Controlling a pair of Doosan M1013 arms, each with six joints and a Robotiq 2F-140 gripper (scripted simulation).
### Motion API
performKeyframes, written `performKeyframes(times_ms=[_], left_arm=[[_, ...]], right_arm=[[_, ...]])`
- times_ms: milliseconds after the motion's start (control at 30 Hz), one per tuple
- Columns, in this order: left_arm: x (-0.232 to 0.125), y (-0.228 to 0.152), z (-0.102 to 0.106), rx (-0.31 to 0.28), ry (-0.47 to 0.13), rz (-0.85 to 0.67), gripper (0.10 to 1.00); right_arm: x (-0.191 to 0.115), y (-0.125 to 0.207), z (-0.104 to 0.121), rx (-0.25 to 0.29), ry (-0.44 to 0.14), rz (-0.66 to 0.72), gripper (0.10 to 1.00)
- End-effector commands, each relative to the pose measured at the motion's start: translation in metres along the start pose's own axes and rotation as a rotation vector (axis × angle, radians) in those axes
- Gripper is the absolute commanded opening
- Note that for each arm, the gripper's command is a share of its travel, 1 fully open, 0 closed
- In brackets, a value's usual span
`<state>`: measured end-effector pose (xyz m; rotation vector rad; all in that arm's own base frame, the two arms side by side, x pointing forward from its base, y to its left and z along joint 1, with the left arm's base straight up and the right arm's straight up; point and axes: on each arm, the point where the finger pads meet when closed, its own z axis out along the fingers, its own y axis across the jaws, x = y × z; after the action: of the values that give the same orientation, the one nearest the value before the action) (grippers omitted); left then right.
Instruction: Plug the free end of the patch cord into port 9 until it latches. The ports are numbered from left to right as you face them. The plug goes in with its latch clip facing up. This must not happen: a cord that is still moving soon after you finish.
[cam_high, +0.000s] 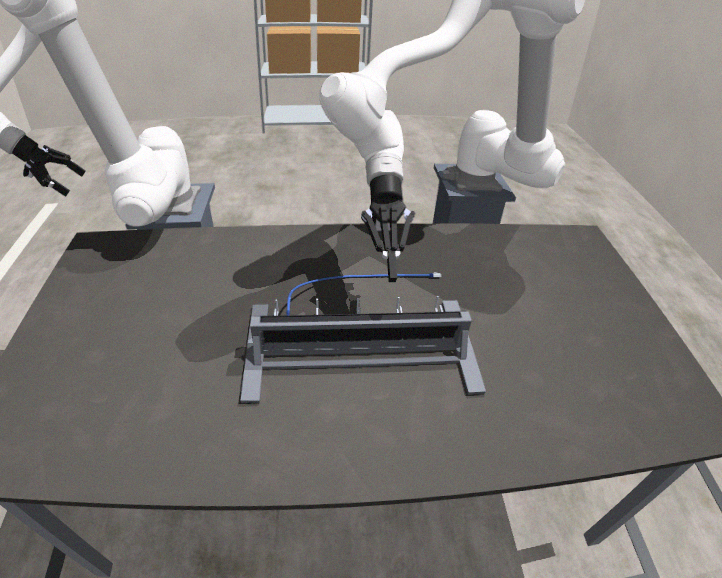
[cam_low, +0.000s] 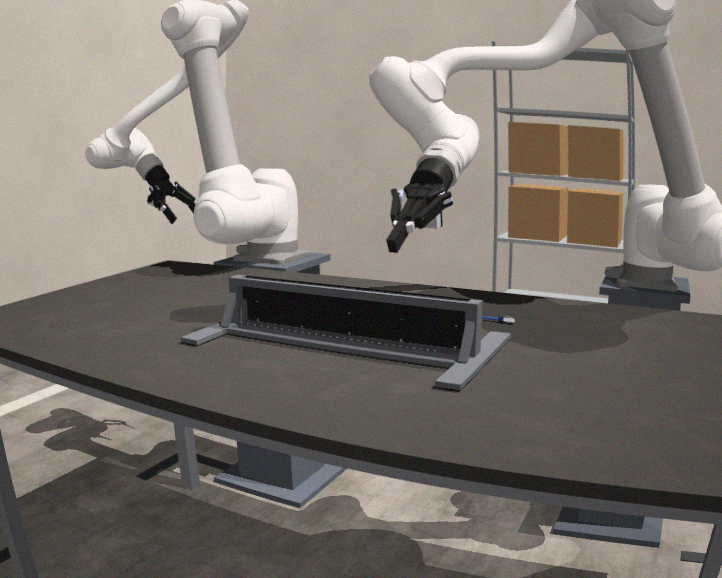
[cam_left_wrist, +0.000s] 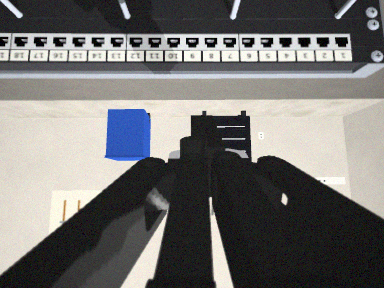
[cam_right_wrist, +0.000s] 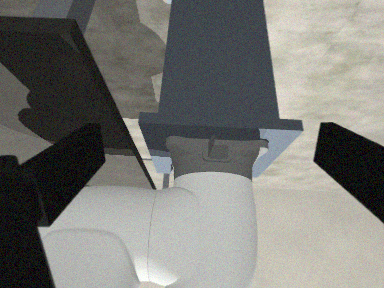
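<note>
The blue patch cord (cam_high: 355, 276) (cam_low: 490, 317) lies on the table behind the panel rack (cam_high: 361, 323) (cam_low: 355, 293). Its free plug (cam_high: 436, 275) (cam_low: 508, 320) lies at the right; its latch side cannot be told. The cord's other end is hidden behind the rack. Port 9 (cam_left_wrist: 192, 43) looks empty among the numbered ports, with labels upside down in the left wrist view. My left gripper (cam_high: 392, 277) (cam_low: 393, 247) (cam_left_wrist: 201, 132) is shut and empty, above the table beyond the rack. My right gripper (cam_high: 74, 182) (cam_low: 183, 213) (cam_right_wrist: 209, 142) is open and empty, off the table's far left.
Upright cable-guide prongs (cam_high: 317, 306) (cam_left_wrist: 235, 9) stick out from the rack's port side. The rack's feet (cam_high: 251, 383) (cam_low: 472, 363) stand on the dark table (cam_high: 361, 439) (cam_low: 337, 397). Robot pedestals (cam_high: 469, 204) (cam_right_wrist: 217, 65) stand beyond its far edge.
</note>
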<state>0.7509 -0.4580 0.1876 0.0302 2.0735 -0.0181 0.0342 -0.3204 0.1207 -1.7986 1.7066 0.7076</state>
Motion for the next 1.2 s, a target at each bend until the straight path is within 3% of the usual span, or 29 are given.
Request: performKeyframes(times_ms=[0,500,767,1167], left_arm=[[-0.001,-0.010,0.000,0.000,-0.001,-0.001,0.099],[-0.001,-0.022,0.000,0.000,-0.001,-0.001,0.099],[-0.001,-0.022,0.017,0.000,-0.001,-0.001,0.099],[-0.002,-0.022,0.110,0.000,-0.001,-0.001,0.099]], right_arm=[[0.000,0.000,0.000,0.000,0.001,0.000,1.000],[0.000,0.000,0.000,0.000,0.001,0.000,1.000],[0.000,0.000,0.000,0.000,0.001,0.000,1.000],[0.000,0.000,0.000,0.000,0.001,0.000,1.000]])
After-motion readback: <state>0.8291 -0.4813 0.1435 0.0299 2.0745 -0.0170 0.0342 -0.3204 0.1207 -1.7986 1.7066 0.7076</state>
